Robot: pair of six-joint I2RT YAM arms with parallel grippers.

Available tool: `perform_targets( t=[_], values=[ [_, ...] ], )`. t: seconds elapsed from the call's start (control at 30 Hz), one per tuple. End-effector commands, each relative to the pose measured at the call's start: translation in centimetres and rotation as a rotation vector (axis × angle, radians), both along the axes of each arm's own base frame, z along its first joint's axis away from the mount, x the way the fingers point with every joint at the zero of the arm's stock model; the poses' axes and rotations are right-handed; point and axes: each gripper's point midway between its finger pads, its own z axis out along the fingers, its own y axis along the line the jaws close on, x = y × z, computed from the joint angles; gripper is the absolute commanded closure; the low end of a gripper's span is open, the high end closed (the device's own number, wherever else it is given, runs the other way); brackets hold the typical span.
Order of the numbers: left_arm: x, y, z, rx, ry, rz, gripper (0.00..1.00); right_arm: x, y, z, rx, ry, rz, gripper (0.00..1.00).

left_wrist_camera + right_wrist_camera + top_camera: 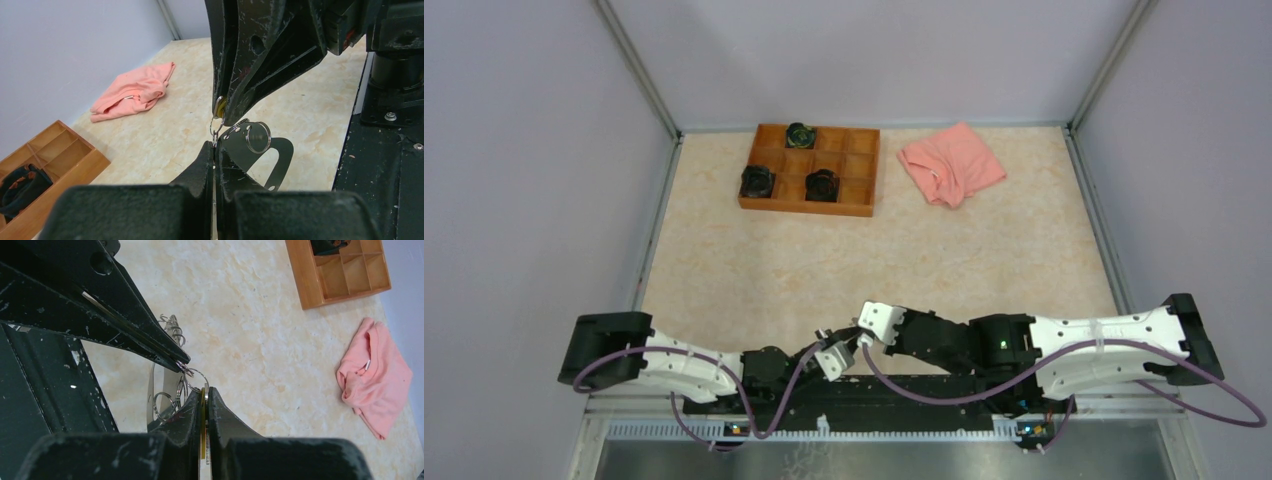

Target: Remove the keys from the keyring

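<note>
Gripping item 1, the keyring [284,150]: my left claw [215,148] was shut on a small metal link joined to this flat grey loop at lower centre of the left wrist view. The loop fanned off to the right of the jaws.

Item 2, yellow-headed key [219,106]: pinched in my right claw [223,118], which was closed on it and entered from the top of that view. Only the yellow head peeped out. I judged its long axis to run up inside the jaws, unseen.

Item 3, small split ring [216,126]: it looked to be the link between items 1 and 2. It hung in the short gap between the claw tips, straight above my left tip and just below my right. Both claws were equally near, tips almost touching.

Judgement: the freeing move would turn on that upright line, with key above, loop below and ring between.

Item 4, second small ring [258,137]: against the loop, with no key made out on it.

Item 5, table [824,270]: marbled beige, mid-frame in the top view.

Item 6, pink cloth [951,163]: upper right.

Item 7, wooden tray [860,190]: upper centre, with black knobby objects [758,181] in three compartments.
</note>
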Motion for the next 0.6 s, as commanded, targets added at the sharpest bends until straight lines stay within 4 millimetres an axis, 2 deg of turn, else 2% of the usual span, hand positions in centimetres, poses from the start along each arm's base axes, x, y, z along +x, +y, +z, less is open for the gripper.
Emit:
perform_targets(
  t=[0.0, 0.57],
  values=[
    [-0.3, 0.4, 1.5, -0.066, -0.021, -0.019, 1.0, 0.5, -0.6, 0.2, 0.017, -0.009, -0.04, 1.0],
    [-0.1, 0.8, 1.8, -0.086, -0.024, -0.006, 1.0, 1.0, -0.8, -1.7, -0.003, 0.047, -0.066, 1.0]
  ],
)
